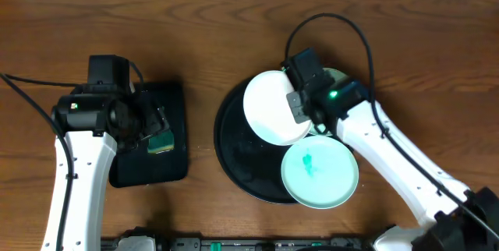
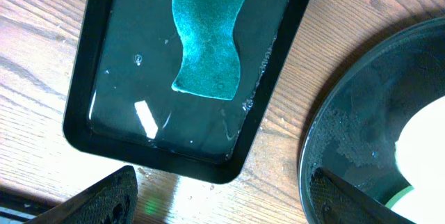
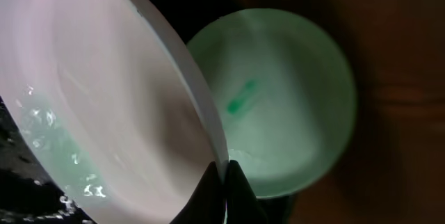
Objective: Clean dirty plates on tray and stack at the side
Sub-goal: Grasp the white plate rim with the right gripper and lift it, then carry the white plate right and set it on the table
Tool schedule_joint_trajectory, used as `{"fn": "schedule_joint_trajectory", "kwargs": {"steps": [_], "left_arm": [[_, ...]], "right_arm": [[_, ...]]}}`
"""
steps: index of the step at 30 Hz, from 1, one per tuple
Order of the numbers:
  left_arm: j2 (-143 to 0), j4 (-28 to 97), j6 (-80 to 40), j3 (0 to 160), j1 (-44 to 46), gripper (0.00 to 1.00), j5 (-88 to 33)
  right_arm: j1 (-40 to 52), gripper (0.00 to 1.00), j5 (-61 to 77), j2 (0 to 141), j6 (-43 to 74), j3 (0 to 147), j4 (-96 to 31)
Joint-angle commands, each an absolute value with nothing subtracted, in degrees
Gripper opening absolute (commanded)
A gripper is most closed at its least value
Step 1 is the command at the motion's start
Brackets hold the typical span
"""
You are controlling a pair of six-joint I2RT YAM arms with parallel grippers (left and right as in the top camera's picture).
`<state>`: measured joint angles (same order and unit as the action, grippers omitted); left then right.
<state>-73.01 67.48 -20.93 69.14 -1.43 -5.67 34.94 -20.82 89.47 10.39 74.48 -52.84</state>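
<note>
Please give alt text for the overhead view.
The right pincer grips a white plate by its rim over the round black tray; a teal-smeared plate lies nearby. The left pincer hangs open over a sponge.

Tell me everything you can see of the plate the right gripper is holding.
The plate is round, shallow, plain white and glossy. A pale teal smear shows on it; water droplets glisten near one edge. The right gripper pinches its rim, jaws shut, holding it tilted above the round black tray. Its lower edge comes close to the other smeared plate; whether they touch I cannot tell.
</note>
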Motion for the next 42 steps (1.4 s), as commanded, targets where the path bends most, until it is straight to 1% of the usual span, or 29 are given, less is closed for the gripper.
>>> {"fn": "schedule_joint_trajectory", "kwargs": {"steps": [1,4,8,16,23,28,36,38,40,42], "left_arm": [[-72.77,67.66,-20.58,69.56,-1.43,0.8,-5.56],[-72.77,67.64,-20.58,69.56,-1.43,0.8,-5.56],[-72.77,67.64,-20.58,69.56,-1.43,0.8,-5.54],[-72.77,67.64,-20.58,69.56,-1.43,0.8,-5.54],[-72.77,67.64,-20.58,69.56,-1.43,0.8,-5.54],[-72.77,67.64,-20.58,69.56,-1.43,0.8,-5.54],[-72.77,67.64,-20.58,69.56,-1.43,0.8,-5.52],[-72.77,67.44,-20.58,69.56,-1.43,0.8,-5.52],[-72.77,67.13,-20.6,69.56,-1.43,0.8,-5.54],[-72.77,67.2,-20.58,69.56,-1.43,0.8,-5.54]], "right_arm": [[38.46,0.01,-36.36,86.76,7.97,77.19,-53.78],[42.37,0.01,-46.85,85.82,4.84,77.54,-54.02],[48.62,0.01,-59.16,85.73,-2.57,77.73,-53.47],[59.53,0.01,-73.82,85.84,-13.13,77.73,-50.61],[63.86,0.01,-84.36,85.86,-20.16,77.73,-48.27],[64.58,0.01,-85.52,85.84,-23.79,77.73,-45.71],[64.6,0.01,-85.12,85.84,-23.83,77.73,-45.01],[64.47,0.01,-81.54,85.84,-22.0,77.71,-45.06],[63.02,0.01,-72.51,85.91,-20.4,77.71,-45.32],[64.31,0.01,-78.06,86.15,-18.74,77.71,-46.26]]}}
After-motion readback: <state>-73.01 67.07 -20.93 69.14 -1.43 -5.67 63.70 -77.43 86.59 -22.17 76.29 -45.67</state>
